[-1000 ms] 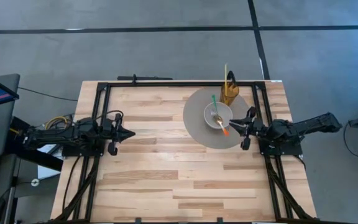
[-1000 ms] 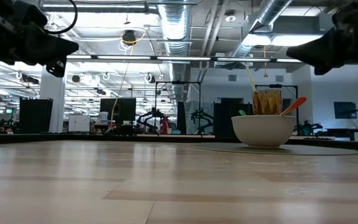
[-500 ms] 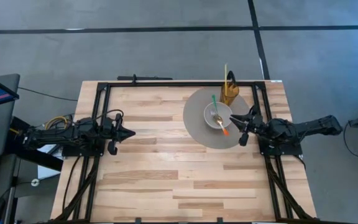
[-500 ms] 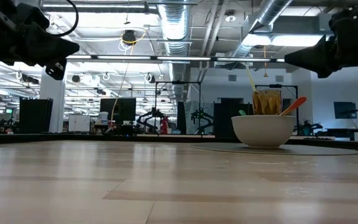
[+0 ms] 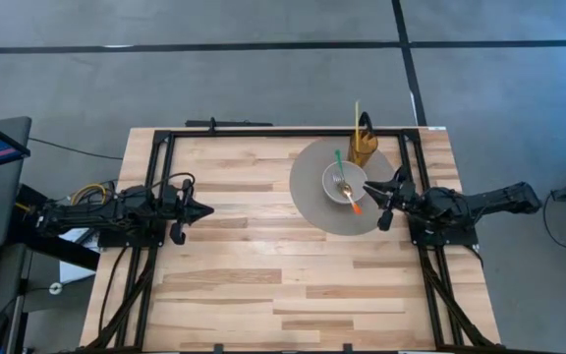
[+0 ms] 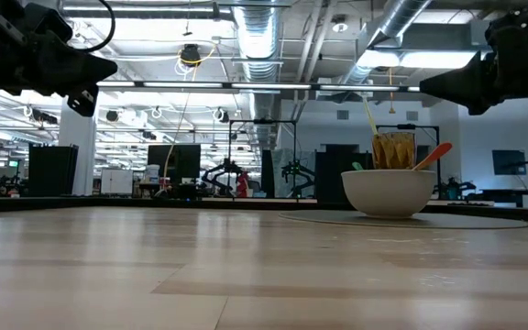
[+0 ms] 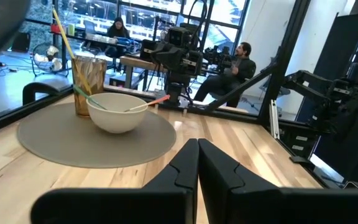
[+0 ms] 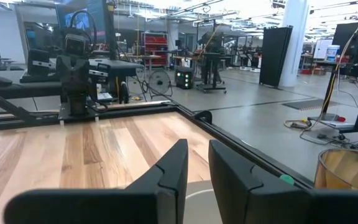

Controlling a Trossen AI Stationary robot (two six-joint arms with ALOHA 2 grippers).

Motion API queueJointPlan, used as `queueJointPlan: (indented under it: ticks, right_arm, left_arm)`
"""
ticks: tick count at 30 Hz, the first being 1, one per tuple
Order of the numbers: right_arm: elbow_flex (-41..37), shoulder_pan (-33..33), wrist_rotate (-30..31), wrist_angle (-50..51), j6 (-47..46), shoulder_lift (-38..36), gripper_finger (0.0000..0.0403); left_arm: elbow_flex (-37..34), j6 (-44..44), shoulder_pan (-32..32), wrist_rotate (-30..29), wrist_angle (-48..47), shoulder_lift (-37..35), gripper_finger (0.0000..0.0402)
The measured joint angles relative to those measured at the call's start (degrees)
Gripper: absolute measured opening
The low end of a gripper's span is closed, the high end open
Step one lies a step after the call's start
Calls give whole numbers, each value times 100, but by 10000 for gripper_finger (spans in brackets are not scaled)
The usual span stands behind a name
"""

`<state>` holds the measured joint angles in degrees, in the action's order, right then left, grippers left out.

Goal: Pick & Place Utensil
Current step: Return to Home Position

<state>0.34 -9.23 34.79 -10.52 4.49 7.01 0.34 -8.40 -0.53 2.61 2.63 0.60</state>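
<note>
A white bowl (image 5: 345, 183) sits on a round grey mat (image 5: 312, 208) at the table's far right. In it lie an orange-handled spoon and a green-handled fork (image 5: 340, 184), their handles leaning on the rim. My right gripper (image 5: 367, 198) hovers just right of the bowl above the mat, narrowly open (image 8: 197, 155) and holding nothing. My left gripper (image 5: 207, 209) waits shut (image 7: 197, 149) over the table's left half, pointing toward the bowl (image 7: 118, 112).
A golden holder (image 5: 364, 147) with a yellow stick stands on the mat behind the bowl; it also appears in the right wrist view, holder (image 8: 347, 169). A black frame (image 5: 263, 133) runs around the table. Bare wood (image 5: 263, 246) lies between the arms. People sit in the room beyond.
My right gripper has edged a little toward the bowl and dipped slightly, then held still. Nothing else has moved.
</note>
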Motion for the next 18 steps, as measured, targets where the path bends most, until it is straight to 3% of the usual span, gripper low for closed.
queueJointPlan:
  ticks: [18]
  right_arm:
    - [-2, 0, 0, -4, 0, 0, 58]
  left_arm:
    - [0, 0, 1, 0, 44, 2, 12]
